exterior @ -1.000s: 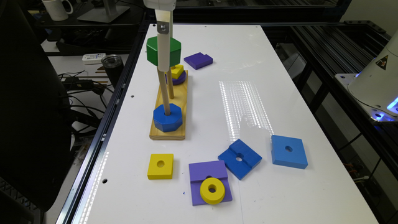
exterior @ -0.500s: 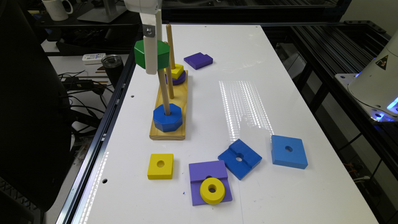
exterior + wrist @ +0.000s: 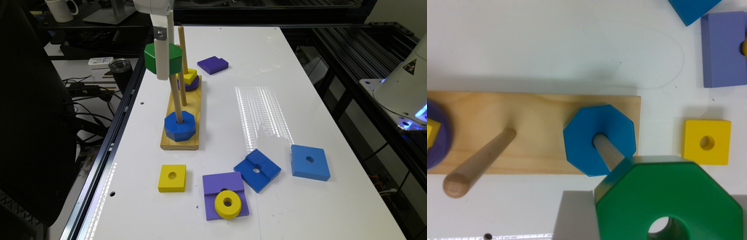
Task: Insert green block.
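Note:
The green block is a thick dark-green octagon with a round centre hole, held in the air with my gripper shut on it. It hangs at the top of the near peg of the wooden base. That peg carries a blue octagonal block at its foot. In the wrist view the green block covers the tip of this peg, so I cannot tell whether the tip sits in the hole. A grey finger presses against the block's side.
The base also has a bare middle peg and a far peg with yellow and purple pieces. Loose on the white table lie a yellow square, a purple piece under a yellow ring, two blue squares and a purple block.
My gripper carried the green block toward the exterior view's left, staying near the top of the near peg. In the last half second it has hardly moved.

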Robot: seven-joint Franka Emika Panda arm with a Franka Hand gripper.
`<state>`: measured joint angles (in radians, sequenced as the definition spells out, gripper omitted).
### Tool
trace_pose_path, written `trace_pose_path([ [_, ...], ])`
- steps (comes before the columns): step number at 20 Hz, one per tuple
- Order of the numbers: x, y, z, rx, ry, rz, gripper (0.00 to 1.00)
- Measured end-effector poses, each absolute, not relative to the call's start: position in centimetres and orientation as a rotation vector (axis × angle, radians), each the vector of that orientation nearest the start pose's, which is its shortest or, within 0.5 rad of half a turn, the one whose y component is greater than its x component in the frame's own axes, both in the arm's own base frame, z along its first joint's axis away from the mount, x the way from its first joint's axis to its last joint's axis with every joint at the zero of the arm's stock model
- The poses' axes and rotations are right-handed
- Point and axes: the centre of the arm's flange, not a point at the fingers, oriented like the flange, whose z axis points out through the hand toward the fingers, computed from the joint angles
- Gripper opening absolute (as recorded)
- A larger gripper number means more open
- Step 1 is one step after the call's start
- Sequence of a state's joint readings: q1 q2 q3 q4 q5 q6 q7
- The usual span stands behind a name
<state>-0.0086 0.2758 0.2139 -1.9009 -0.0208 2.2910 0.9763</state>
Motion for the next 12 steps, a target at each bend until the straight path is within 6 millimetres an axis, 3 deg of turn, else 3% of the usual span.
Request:
trace_pose_path([
  [12, 61.27, 11.87, 36.93, -2.826, 1.145, -0.099, 0.0],
])
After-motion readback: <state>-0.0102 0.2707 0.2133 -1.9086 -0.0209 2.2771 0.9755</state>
